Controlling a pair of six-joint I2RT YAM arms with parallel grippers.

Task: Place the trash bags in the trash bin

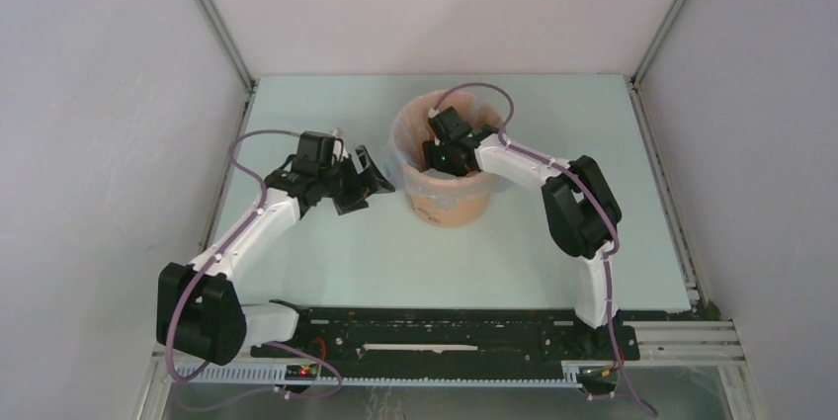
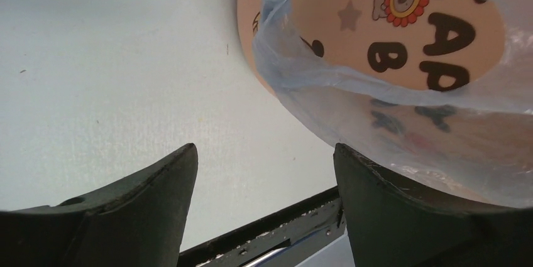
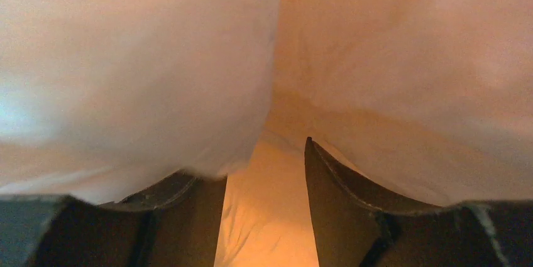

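Space shows between our left fingers (image 2: 135, 201): they stand wide open and hold nothing, with pale tabletop (image 2: 113, 59) and the table's dark front edge in the gap. Just past the finger on the right side of that wrist view, the trash bag (image 2: 327, 100) hangs as wrinkled blue-grey film over the side of the trash bin (image 2: 246, 34). We cannot tell whether the film touches that finger. Through and above the film we see the label (image 2: 408, 34) on the bin, with dark letters, a grey star and a red-petalled round motif.

From above, the left fingers (image 1: 361, 178) are held well above the tabletop (image 1: 326, 262), just beside the bin's left flank and apart from it. The left arm (image 1: 247, 232) bends back to its base at the near edge.

Our right fingers (image 3: 377, 217) are parted by a narrower gap. They are down inside the bin, and film glowing orange fills the whole wrist view. A bulge of bag presses over the top of the finger on the left. We see nothing pinched between the two.

From above, the right fingers (image 1: 443, 148) are sunk in the mouth of the bin (image 1: 450, 198), which stands upright near the middle of the tabletop. The bag (image 1: 407, 138) lines the bin, with its edge folded out over the rim. The right arm (image 1: 578, 208) arches in from the right.
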